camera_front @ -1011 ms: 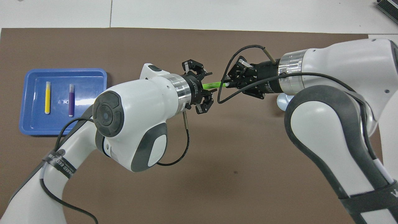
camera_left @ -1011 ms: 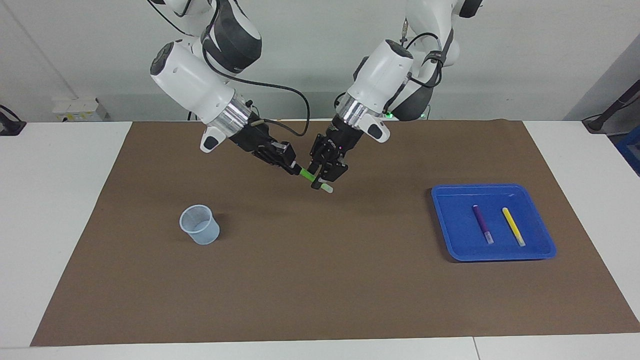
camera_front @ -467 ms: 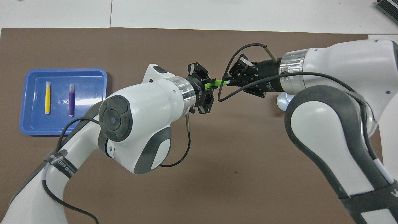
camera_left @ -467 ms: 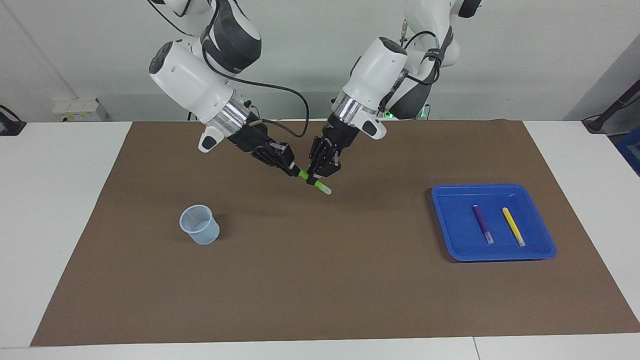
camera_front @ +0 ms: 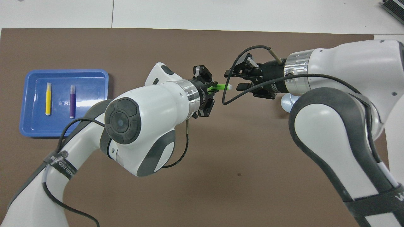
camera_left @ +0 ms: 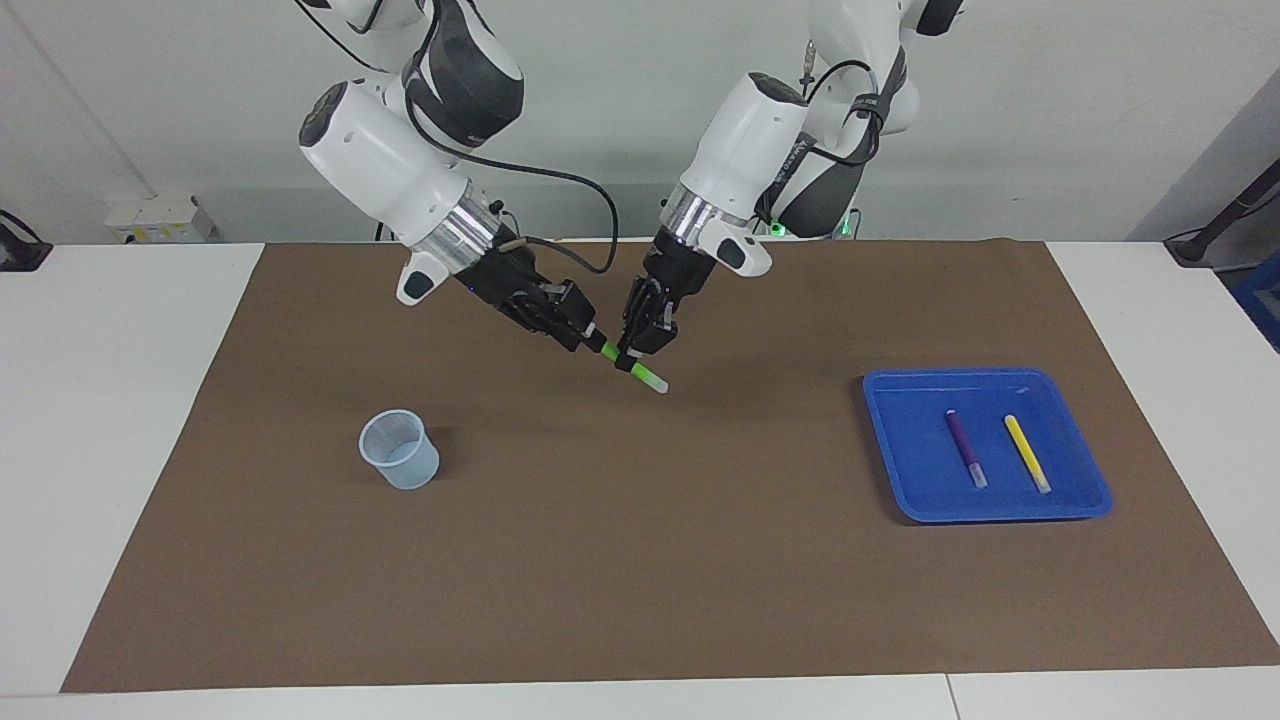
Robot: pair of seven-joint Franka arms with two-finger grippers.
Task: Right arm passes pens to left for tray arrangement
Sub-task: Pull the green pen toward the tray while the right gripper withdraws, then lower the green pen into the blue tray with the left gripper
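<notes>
Over the middle of the brown mat (camera_left: 640,560) on the table (camera_left: 120,400), the two tools meet at the green pen (camera_left: 640,375). The left tool (camera_left: 634,352) is clamped on the pen near its middle, and the pen slants down with its pale end toward the mat. The right tool (camera_left: 590,340) sits at the pen's upper end; in the overhead view its fingers (camera_front: 232,74) stand apart on either side of the pen's white tip, no longer pinching it. The blue tray (camera_left: 900,500) lies toward the left arm's end of the table, with the purple pen (camera_left: 964,447) and the yellow pen (camera_left: 1026,452) lying side by side in it, apart from each other. A translucent cup (camera_left: 400,450) stands upright on the mat toward the right arm's end
</notes>
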